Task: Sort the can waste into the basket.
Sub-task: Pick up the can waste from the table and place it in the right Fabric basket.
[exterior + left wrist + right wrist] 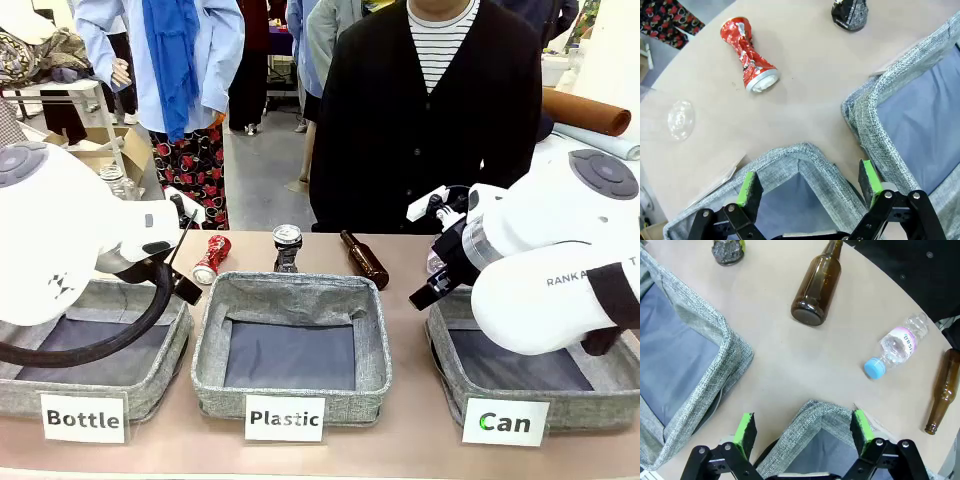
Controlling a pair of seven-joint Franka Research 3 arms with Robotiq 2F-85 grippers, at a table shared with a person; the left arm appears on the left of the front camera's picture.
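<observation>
0 of 2 in: Can basket (590, 410), rt of the Plastic basket (290, 300), looks empty where visible. Beyond the Plastic basket, red can (749, 54) lies off its far-left corner, dark can (850, 12) stands behind its far rim. L gripper (810, 182) & R gripper (802, 429) gape wide, empty.

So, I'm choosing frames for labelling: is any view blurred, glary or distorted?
Front view: even light, sharp, the Can label readable. Left wrist view: the wide angle bows the edge of the table; the red can is crisp with a soft shadow. Right wrist view: sharp, no strong glare on the brown bottle.
</observation>
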